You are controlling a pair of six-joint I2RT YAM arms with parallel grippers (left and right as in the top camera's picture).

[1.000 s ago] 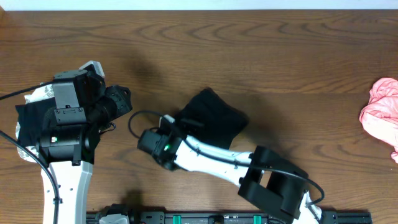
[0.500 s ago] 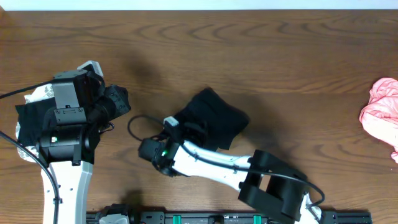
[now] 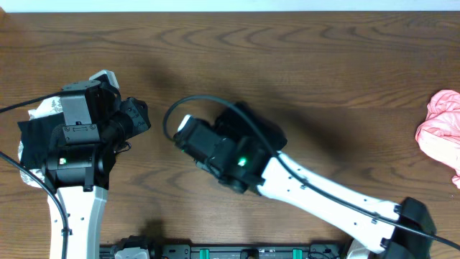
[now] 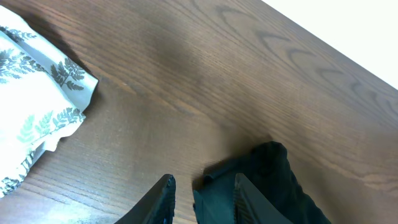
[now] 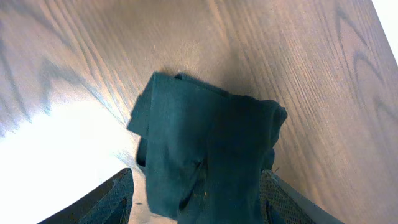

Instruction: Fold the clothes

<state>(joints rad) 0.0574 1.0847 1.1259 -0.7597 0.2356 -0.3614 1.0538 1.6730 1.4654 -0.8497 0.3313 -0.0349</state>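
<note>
The right arm has swung up over the small black cloth (image 5: 205, 143); a moment ago it sat low at the cloth's near edge. The cloth lies in the same spot on the table (image 3: 287, 50), bunched in a small pile, so I think this fold has been let go. The right jaws (image 5: 196, 196) are wide now, one finger on each side of the cloth, and pinch nothing. The left jaws (image 4: 202, 202) are narrow, with the same black cloth on the table beyond them. They do not pinch it. A leaf-print cloth (image 4: 37, 118) lies off to their left. A pink cloth (image 3: 442, 129) lies far from both jaws.
</note>
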